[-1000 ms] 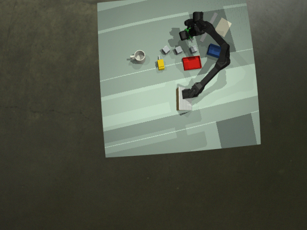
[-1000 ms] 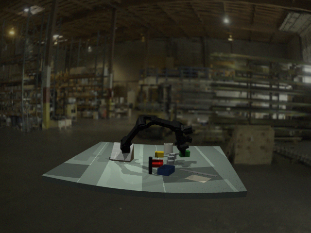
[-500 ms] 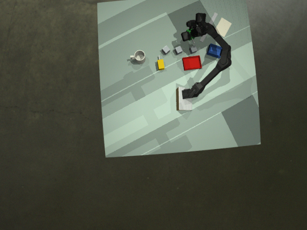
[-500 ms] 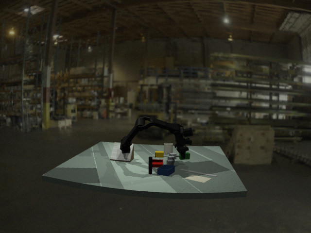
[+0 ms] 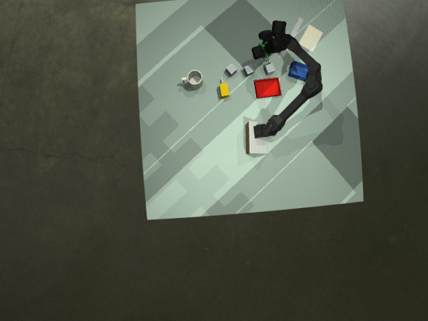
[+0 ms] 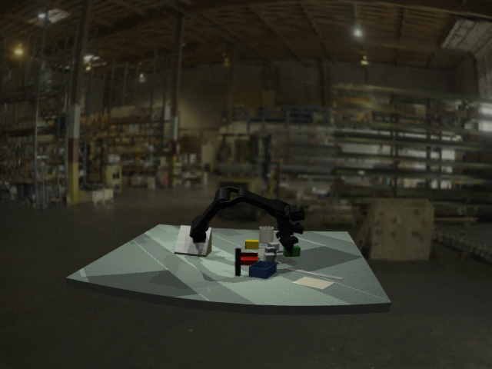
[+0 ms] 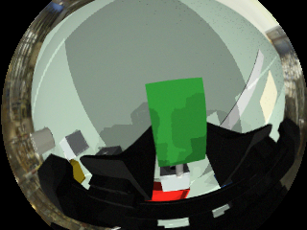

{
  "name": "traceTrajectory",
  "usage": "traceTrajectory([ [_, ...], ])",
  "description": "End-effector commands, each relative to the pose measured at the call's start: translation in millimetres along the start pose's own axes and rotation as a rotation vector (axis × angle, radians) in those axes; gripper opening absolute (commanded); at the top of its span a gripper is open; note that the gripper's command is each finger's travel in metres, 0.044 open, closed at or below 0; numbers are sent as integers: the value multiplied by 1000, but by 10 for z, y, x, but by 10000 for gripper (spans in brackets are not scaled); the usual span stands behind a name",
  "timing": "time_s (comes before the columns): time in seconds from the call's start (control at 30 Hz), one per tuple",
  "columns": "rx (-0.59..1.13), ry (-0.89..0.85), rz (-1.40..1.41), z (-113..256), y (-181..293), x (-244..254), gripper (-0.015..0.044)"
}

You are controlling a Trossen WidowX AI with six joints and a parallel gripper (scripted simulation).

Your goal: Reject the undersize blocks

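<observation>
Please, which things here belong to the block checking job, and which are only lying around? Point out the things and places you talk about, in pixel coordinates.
For the job:
- green gauge [image 6: 294,250] [image 7: 177,122], in the gripper [image 7: 175,125]
- three steel blocks
- red tray [image 5: 267,87] [image 6: 249,259] [image 7: 169,195]

Probably just lying about:
- mug [image 5: 194,79] [image 6: 266,234] [image 7: 42,140]
- yellow-handled piece [image 5: 224,89] [image 6: 251,244] [image 7: 77,171]
- blue tray [image 5: 299,70] [image 6: 262,270]
- beige sheet [image 5: 311,37] [image 6: 313,282] [image 7: 269,98]

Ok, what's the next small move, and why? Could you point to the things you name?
Probably nudge the gauge [image 5: 263,45] [image 6: 294,250] [image 7: 177,122] sideways to centre its pin [image 5: 267,59] [image 6: 279,251] [image 7: 179,170]: the pincer [image 5: 264,49] [image 6: 289,252] [image 7: 175,125] grips it, and the pin looks slightly off-centre against the block [image 5: 269,69] [image 6: 269,257] [image 7: 176,184] nearest the blue tray [image 5: 299,70] [image 6: 261,270].
</observation>
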State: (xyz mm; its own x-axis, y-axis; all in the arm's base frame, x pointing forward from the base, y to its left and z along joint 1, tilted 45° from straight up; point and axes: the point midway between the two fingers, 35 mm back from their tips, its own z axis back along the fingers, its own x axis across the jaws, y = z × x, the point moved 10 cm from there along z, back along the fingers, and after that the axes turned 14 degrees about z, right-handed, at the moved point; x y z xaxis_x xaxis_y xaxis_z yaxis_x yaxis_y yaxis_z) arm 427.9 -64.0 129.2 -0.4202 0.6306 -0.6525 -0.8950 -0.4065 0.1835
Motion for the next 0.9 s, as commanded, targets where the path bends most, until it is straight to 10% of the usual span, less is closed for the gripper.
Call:
traceTrajectory([
  [0.0,-10,-2,7,-55,-15,28,0],
  [0.87,-10,-2,7,-250,-16,62,0],
])
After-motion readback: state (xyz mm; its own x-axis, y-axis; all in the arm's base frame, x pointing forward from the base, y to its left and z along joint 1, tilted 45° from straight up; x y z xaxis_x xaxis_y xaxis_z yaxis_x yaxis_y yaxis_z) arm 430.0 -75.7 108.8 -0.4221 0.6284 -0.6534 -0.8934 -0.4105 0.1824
